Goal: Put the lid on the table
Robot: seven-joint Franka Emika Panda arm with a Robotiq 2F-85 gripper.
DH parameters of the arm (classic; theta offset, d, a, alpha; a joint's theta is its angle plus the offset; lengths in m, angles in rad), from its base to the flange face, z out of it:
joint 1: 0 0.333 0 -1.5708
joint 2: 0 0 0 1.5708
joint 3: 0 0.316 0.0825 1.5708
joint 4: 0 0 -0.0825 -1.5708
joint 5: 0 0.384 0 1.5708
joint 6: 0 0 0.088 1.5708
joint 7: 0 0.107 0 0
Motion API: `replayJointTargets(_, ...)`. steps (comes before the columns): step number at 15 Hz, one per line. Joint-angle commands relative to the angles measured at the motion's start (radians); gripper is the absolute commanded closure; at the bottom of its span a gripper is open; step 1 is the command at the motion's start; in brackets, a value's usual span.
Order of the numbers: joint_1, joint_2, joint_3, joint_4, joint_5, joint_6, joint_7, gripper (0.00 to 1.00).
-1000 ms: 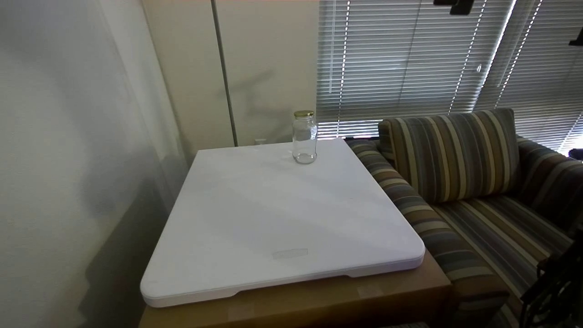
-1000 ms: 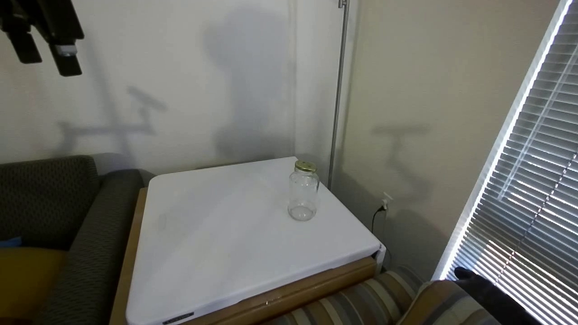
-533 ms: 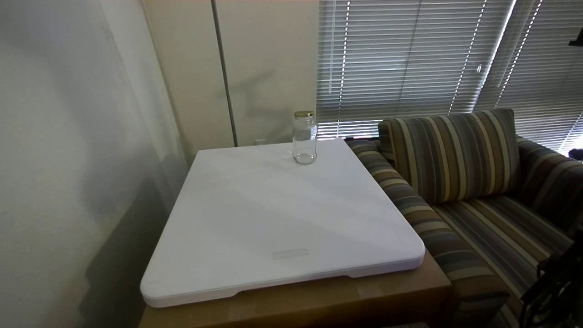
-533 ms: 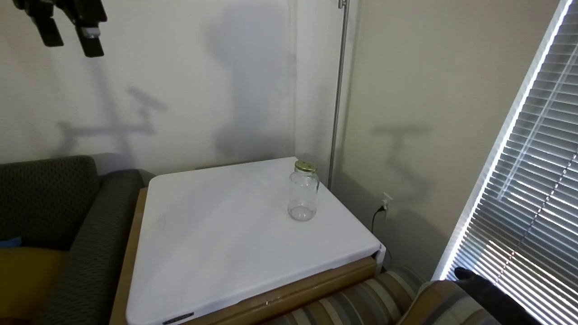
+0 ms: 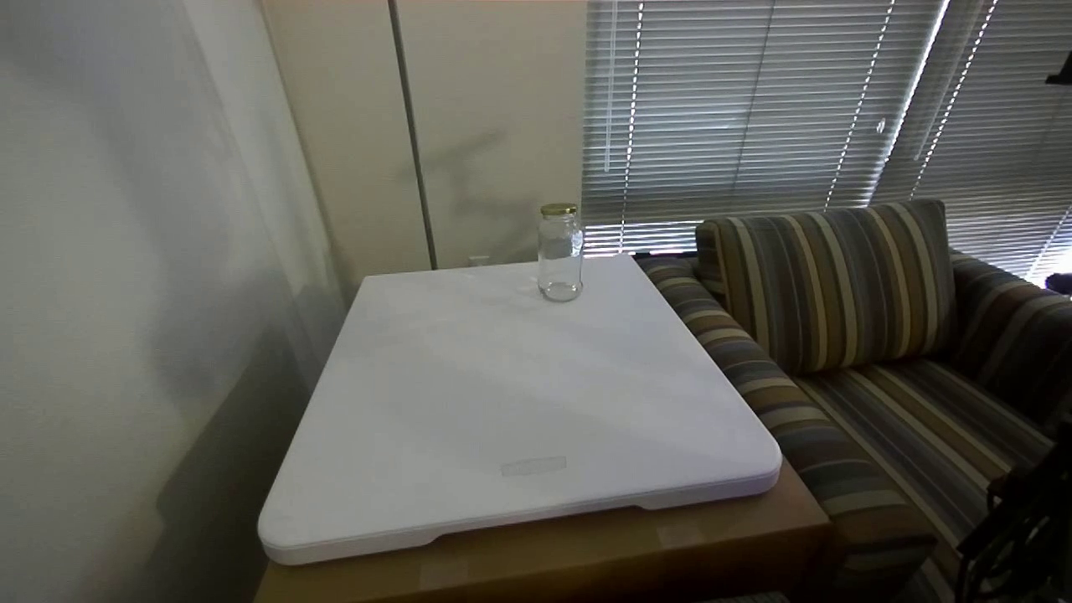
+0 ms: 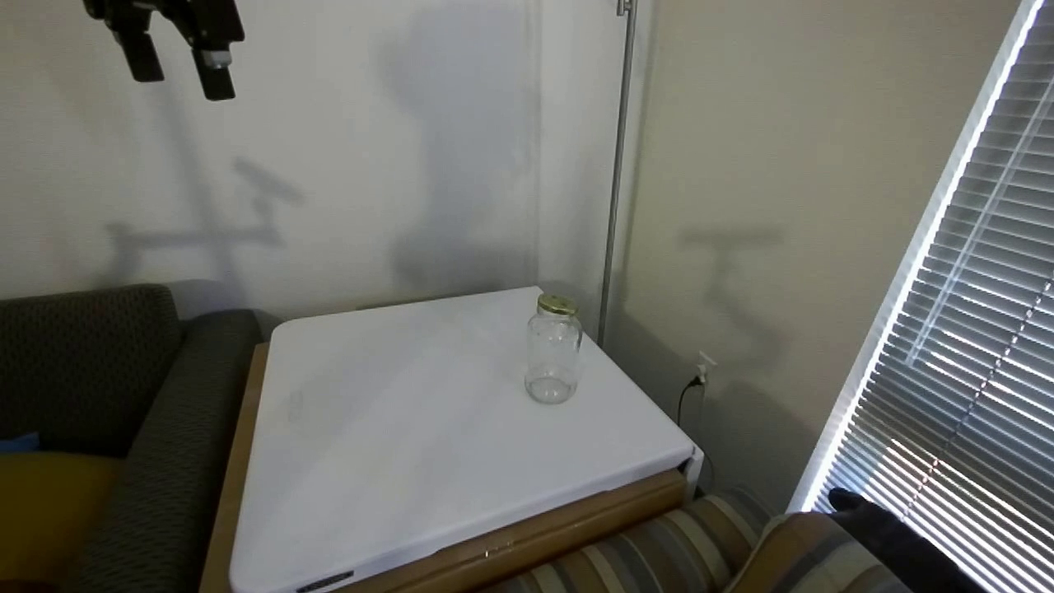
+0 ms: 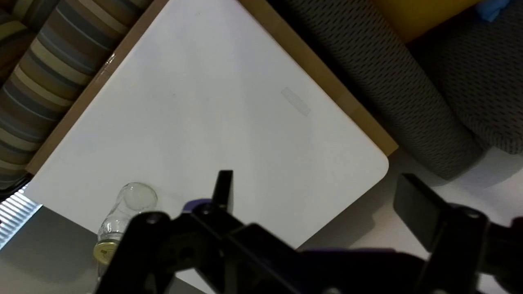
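Observation:
The lid is a small round gold-yellow cap. It sits on top of the upright clear glass jar. The lid and the jar also show in another exterior view. The jar stands near a corner of the white slab-topped table. In the wrist view the lid is at the lower left, partly behind the gripper's dark linkage. My gripper is high above the table, well apart from the jar. Its fingers are wide apart with nothing between them.
A striped sofa stands along one side of the table. A dark patterned sofa stands along another side. A thin metal pole rises by the wall corner behind the jar. Window blinds hang beyond the table.
My gripper has moved right and upward in an exterior view and has left the top of another exterior view. The fingers stay apart. The jar and lid have not moved.

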Motion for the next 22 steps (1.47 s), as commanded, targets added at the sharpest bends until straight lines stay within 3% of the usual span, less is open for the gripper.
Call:
replayJointTargets(1,-0.019,0.064,-0.001,0.082,-0.002,-0.04,-0.017,0.0)
replayJointTargets(11,-0.064,0.224,-0.036,0.302,0.03,-0.085,-0.03,0.0)
replayJointTargets(12,-0.051,0.17,-0.02,0.226,0.005,-0.04,0.0,0.0)
replayJointTargets(22,-0.052,0.193,-0.02,0.256,0.001,-0.041,0.003,0.0)
